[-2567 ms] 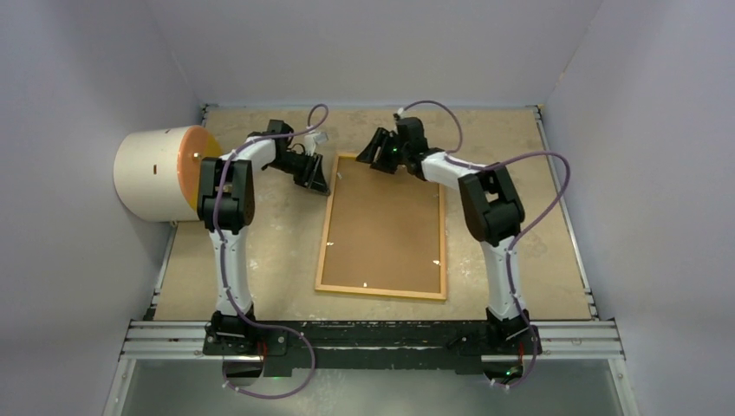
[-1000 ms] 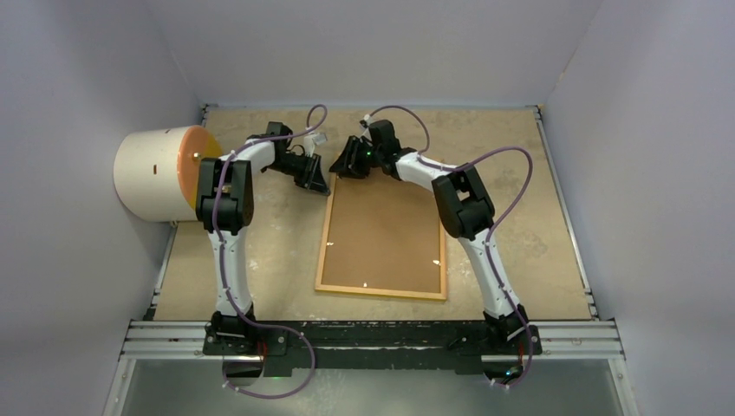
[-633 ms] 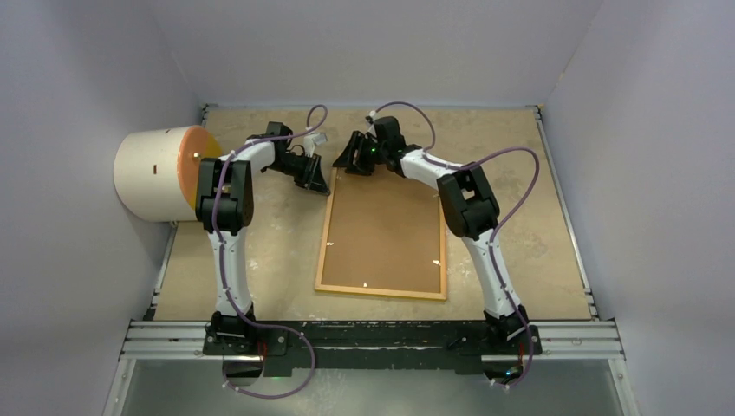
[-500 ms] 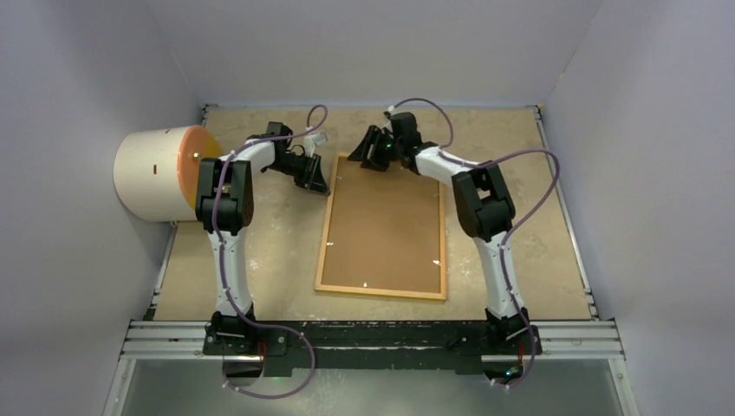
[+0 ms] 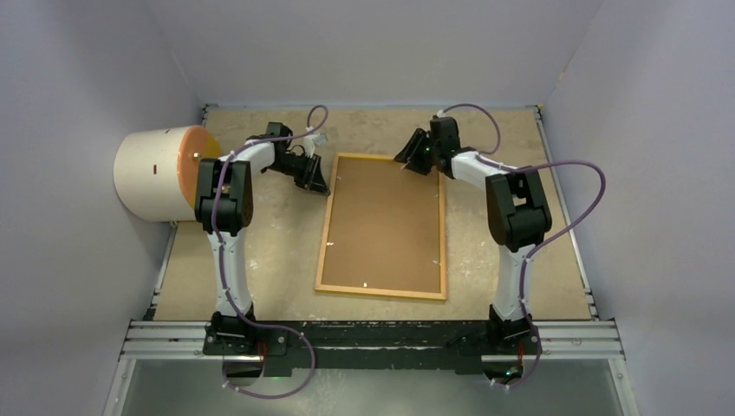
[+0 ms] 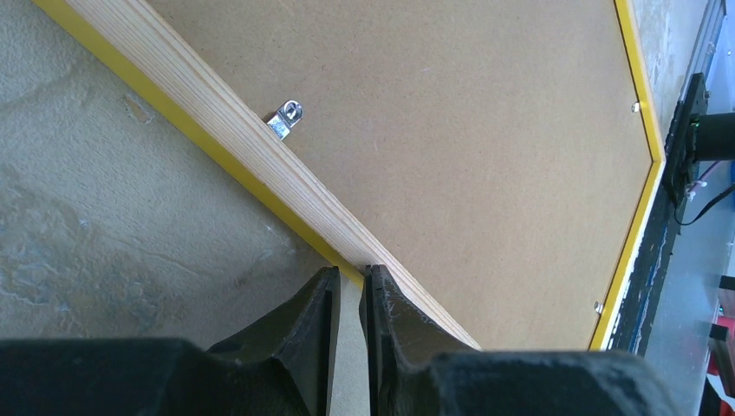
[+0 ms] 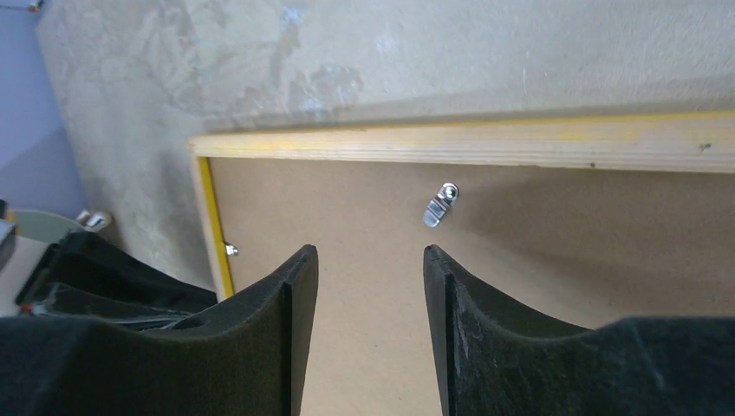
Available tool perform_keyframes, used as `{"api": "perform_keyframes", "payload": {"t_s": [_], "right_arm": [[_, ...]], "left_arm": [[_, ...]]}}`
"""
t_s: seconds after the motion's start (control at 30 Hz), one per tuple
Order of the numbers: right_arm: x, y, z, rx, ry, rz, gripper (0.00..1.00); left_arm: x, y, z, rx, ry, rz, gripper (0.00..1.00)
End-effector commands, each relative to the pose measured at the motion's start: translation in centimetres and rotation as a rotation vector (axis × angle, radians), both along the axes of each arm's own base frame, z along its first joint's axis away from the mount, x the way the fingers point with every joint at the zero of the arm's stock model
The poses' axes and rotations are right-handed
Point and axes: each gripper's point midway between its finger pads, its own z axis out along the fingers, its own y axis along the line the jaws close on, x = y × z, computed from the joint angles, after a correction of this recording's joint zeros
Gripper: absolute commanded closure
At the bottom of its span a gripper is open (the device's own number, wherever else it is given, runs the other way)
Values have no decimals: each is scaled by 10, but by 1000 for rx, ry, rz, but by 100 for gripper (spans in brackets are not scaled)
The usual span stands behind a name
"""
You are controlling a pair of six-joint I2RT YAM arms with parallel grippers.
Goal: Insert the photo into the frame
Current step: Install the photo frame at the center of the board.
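Although the large thin picture frame [image 5: 380, 292], light wood at the back with yellow edges, lies face down on the beige table [image 5: 260, 260], the glossy photo is not visible anywhere. A plain brown backing board [image 5: 384, 225] covers the opening and bars access, apparently secured by small metal turn-clips [image 7: 440, 206].

Right gripper [image 7: 370, 251]: fingers apart, empty, above the far clip.

Left gripper [image 6: 349, 270]: fingers nearly together at the frame's far left rail; whether they grip it cannot be determined.

Risk: fingers slipping off the tiny clip, scraping the board or shifting an unsteadied frame.

A cream cylinder with an orange face [image 5: 160, 173] stands well to the left.
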Motion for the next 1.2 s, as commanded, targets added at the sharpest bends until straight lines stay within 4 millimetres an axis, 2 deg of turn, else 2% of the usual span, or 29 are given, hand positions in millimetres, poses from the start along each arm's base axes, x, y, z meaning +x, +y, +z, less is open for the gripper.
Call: {"api": "perform_keyframes", "payload": {"t_s": [0.0,0.57,1.17], "right_arm": [[-5,2,-12,-25,21,11,50],[9,-1,-36,-54,43,-28,54],[24,-7,-41,-73,22,-85,57]], "left_arm": [[-12,12,-23,117,9,-18,81],[-14,12,-21,113,6,-22,81],[-18,11,-24,108,12,-28,82]]}}
